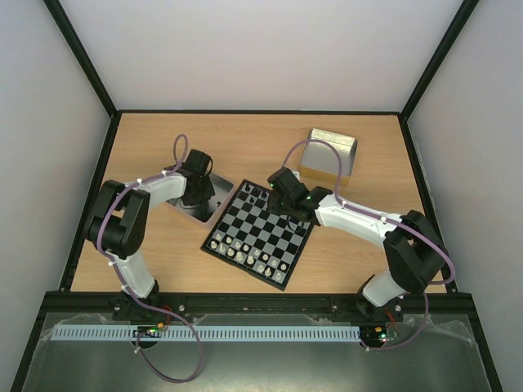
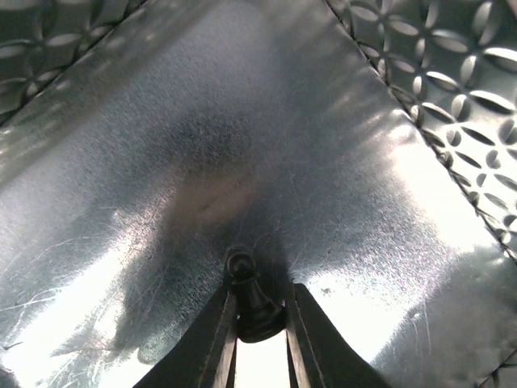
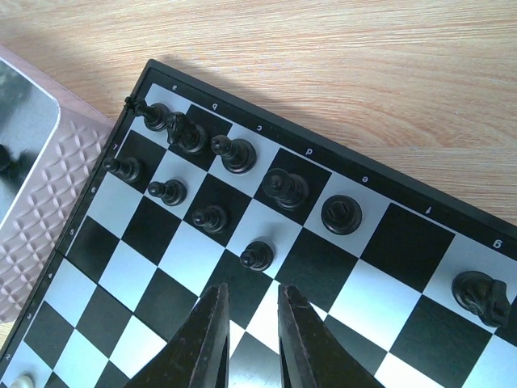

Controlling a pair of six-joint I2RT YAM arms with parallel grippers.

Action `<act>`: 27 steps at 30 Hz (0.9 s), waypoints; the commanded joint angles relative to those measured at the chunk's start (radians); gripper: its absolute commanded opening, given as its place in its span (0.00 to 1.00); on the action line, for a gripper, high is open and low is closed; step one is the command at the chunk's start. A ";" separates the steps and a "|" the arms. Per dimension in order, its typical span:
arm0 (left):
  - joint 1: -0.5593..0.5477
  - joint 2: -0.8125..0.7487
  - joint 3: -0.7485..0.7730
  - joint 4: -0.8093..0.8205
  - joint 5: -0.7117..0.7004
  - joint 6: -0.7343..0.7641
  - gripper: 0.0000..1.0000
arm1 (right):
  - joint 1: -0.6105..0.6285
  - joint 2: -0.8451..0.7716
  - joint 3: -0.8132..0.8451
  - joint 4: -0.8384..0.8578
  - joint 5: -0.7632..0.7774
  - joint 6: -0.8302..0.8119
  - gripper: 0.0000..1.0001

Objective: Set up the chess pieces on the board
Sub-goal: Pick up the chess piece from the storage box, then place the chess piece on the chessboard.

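Note:
The board (image 1: 265,224) lies tilted at the table's middle. Black chess pieces stand at its far corner: a back row (image 3: 234,153) and a diagonal line of pawns (image 3: 210,217), plus a knight (image 3: 481,295) further along. My right gripper (image 3: 253,289) hovers open just behind the last pawn (image 3: 257,255), nothing between its fingers. My left gripper (image 2: 258,311) is down inside the metal tray (image 2: 242,121), shut on a black pawn (image 2: 250,295) that lies with its head pointing away from the camera. In the top view the left gripper (image 1: 196,192) is over that tray (image 1: 214,214).
Pale pieces (image 1: 245,249) line the board's near rows. A gold-coloured tin (image 1: 331,155) stands at the back right. The tray's embossed pink rim (image 3: 48,202) lies right beside the board's left corner. Bare wood (image 3: 363,73) lies beyond the board.

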 commanded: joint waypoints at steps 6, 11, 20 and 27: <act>-0.024 -0.060 -0.024 0.001 0.024 0.093 0.11 | 0.001 -0.094 -0.026 0.045 0.033 0.028 0.17; -0.097 -0.167 -0.022 0.053 0.066 0.175 0.11 | -0.046 -0.172 -0.029 0.062 -0.018 0.029 0.18; -0.295 -0.355 -0.063 0.255 0.093 0.356 0.12 | -0.195 -0.310 -0.043 0.071 -0.295 0.024 0.31; -0.377 -0.502 -0.222 0.596 0.265 0.512 0.09 | -0.226 -0.406 -0.045 0.069 -0.475 0.004 0.45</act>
